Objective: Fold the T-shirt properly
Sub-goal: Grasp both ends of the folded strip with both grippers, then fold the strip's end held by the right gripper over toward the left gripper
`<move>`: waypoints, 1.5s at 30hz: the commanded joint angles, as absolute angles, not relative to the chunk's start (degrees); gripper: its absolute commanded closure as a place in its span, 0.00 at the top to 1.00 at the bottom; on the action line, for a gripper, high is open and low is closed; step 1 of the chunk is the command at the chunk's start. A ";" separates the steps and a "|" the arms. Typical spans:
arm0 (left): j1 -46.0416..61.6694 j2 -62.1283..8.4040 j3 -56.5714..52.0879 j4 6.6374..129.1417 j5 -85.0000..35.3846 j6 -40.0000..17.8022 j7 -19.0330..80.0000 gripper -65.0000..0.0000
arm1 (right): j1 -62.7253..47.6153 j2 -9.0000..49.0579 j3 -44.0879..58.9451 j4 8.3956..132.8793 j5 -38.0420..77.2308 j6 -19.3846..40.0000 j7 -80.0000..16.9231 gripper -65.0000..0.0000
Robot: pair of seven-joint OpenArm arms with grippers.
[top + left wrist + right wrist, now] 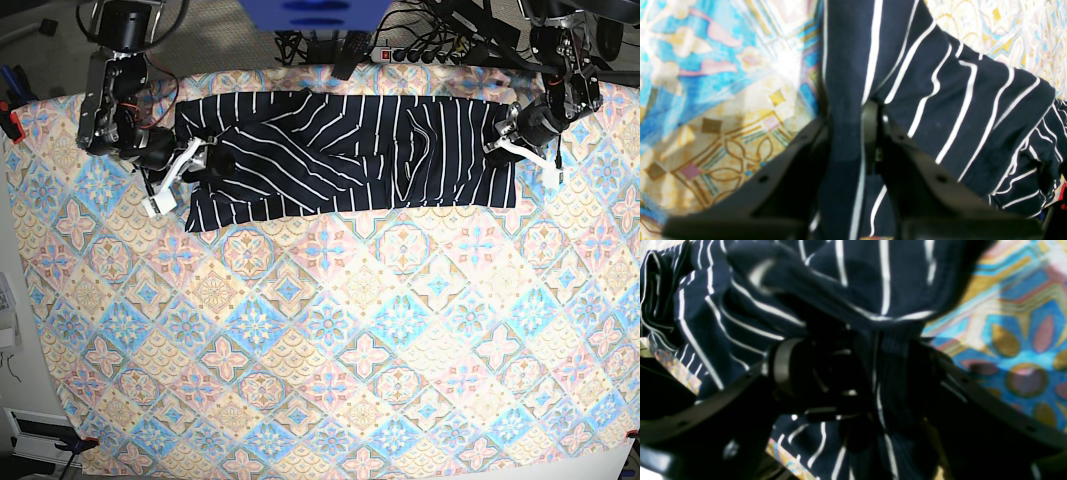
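We reach both arms in over the table's (300,400) far corners. Our left pincer (507,133) and right pincer (197,160) each clamp an end of the striped T-shirt (350,155), stretched along the far edge.

Soft matt knit T-shirt (340,155), smooth printed woven cloth (330,340), matt black plastic left claw (853,133).
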State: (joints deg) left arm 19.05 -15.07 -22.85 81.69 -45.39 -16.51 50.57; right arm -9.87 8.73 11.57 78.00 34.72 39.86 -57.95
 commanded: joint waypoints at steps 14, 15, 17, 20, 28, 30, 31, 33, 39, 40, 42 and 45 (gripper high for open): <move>18.86 -15.69 -23.16 82.42 -45.58 -16.66 49.89 0.00 | -11.12 6.11 7.43 78.29 34.07 40.00 -59.82 0.63; 18.86 -15.69 -23.16 82.42 -45.58 -16.66 49.89 0.00 | -11.21 6.02 7.43 78.11 34.07 40.00 -59.82 0.63; 18.86 -15.69 -23.16 82.42 -45.58 -16.66 49.89 0.00 | -11.21 5.49 7.43 77.93 34.07 40.00 -59.82 0.63; 18.86 -15.69 -23.16 82.42 -45.58 -16.66 49.89 0.00 | -11.21 5.41 7.43 77.93 34.07 40.00 -59.82 0.63; 18.86 -15.69 -23.16 82.42 -45.58 -16.66 49.89 0.00 | -11.03 5.41 7.43 77.85 34.07 40.00 -59.65 0.34; 18.86 -15.69 -23.16 82.42 -45.58 -16.66 49.89 0.00 | -10.86 5.41 7.69 77.76 34.07 40.00 -59.82 0.13; 18.86 -15.69 -23.16 82.42 -45.58 -16.66 49.89 0.00 | -10.77 5.41 7.78 77.76 34.15 40.00 -59.91 0.04; 18.86 -15.69 -23.16 82.42 -45.58 -16.66 49.89 0.00 | -10.68 5.49 7.87 78.20 34.15 40.00 -60.00 0.00; 18.86 -14.46 -23.16 82.42 -45.67 -16.66 49.89 0.00 | -10.59 6.90 9.98 83.12 39.96 40.00 -60.62 0.00; 18.59 -14.02 -23.16 82.42 -45.67 -16.66 49.89 0.00 | -10.59 7.52 10.59 83.82 40.75 40.00 -60.62 0.00; 17.54 -13.67 -23.16 82.33 -45.58 -16.66 49.98 0.00 | -9.71 8.57 11.74 85.05 41.71 40.00 -60.70 0.00; 16.75 -12.88 -21.41 82.24 -45.58 -16.66 49.89 0.00 | -6.90 9.71 12.09 85.93 41.63 40.00 -60.70 0.00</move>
